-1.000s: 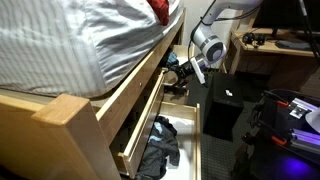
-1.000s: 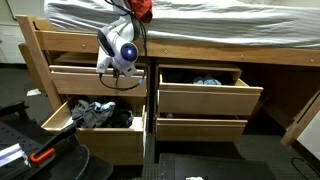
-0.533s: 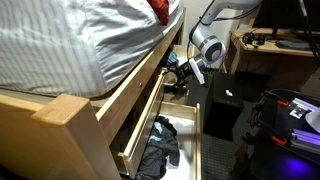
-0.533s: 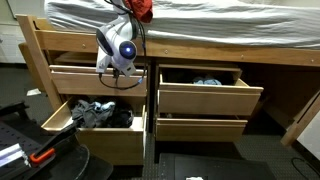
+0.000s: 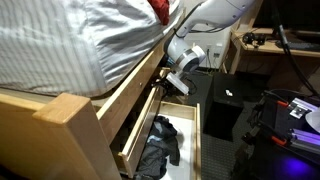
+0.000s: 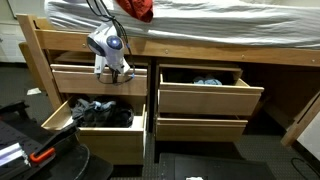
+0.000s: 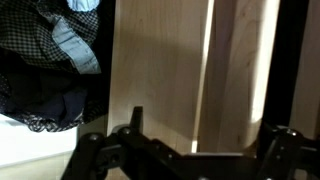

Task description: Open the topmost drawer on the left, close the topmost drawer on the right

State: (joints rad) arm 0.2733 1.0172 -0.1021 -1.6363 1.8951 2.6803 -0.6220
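Note:
The topmost left drawer [image 6: 92, 82] is light wood and stands slightly pulled out under the bed. My gripper [image 6: 113, 76] hangs right at its front, near its right end; it also shows beside the bed frame [image 5: 172, 84]. In the wrist view the gripper [image 7: 205, 135] is open, its two dark fingers [image 7: 135, 122] wide apart, with the drawer's wooden face [image 7: 160, 70] between them. The topmost right drawer [image 6: 205, 98] is pulled out, with a bluish cloth [image 6: 207, 81] inside.
The bottom left drawer [image 6: 60, 116] is pulled far out and full of dark clothes [image 6: 100, 112], directly below my gripper; these clothes also show in the wrist view [image 7: 50, 60]. The bottom right drawer [image 6: 200, 128] is slightly out. A black box [image 5: 225, 105] stands on the floor.
My arm has moved down and closer to the top left drawer's front. The drawers have not visibly moved.

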